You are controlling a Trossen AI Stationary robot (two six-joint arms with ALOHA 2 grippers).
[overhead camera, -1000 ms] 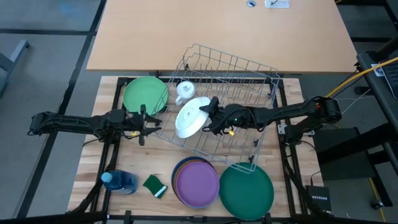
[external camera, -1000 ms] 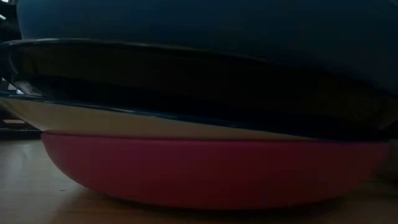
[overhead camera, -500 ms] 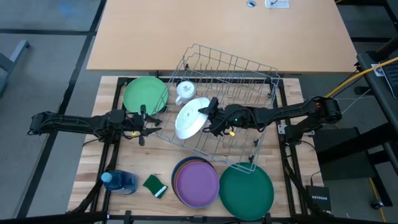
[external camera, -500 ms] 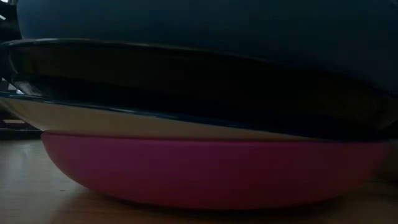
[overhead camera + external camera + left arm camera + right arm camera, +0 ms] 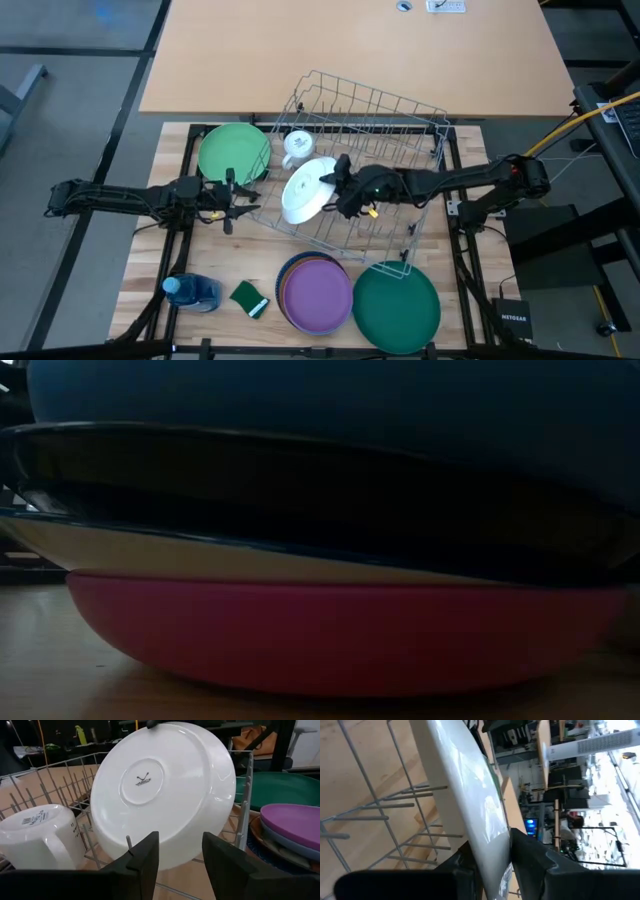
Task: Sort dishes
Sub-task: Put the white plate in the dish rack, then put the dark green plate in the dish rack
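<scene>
While the round white ceramic plate [image 5: 308, 189] is standing tilted on its edge inside the grey wire dish rack [image 5: 372, 130], the right gripper [image 5: 334, 185] is pinching that plate's rim, one dark finger [image 5: 535, 857] lying against each face of it in the right wrist view. Its arm is reaching across the rack from the rack's right side. Just beside the plate, toward the rack's far left corner, a small white ceramic mug [image 5: 297, 146] is sitting among the wires.

Left of the rack, the left gripper [image 5: 234, 194] is hovering just outside the wire wall, its fingers [image 5: 142, 855] spread apart and holding nothing, and it is facing the white plate's underside [image 5: 162, 795] and the mug [image 5: 37, 832].

Beyond that gripper, touching the rack's left edge, a round light green plate [image 5: 234, 152] is lying flat on the pale wooden table [image 5: 170, 260]. Near the rack's front edge, a stack of round plates topped by a purple one [image 5: 316, 293] is resting, and a round dark green plate [image 5: 396, 305] is lying just to the right of the stack. Left of the stack are sitting a small green sponge [image 5: 249, 298] and a blue-capped clear plastic bottle [image 5: 190, 292].

From table height, the stack is filling the whole picture, a pink plate [image 5: 340, 635] at the bottom, a cream one [image 5: 150, 555] above it.
</scene>
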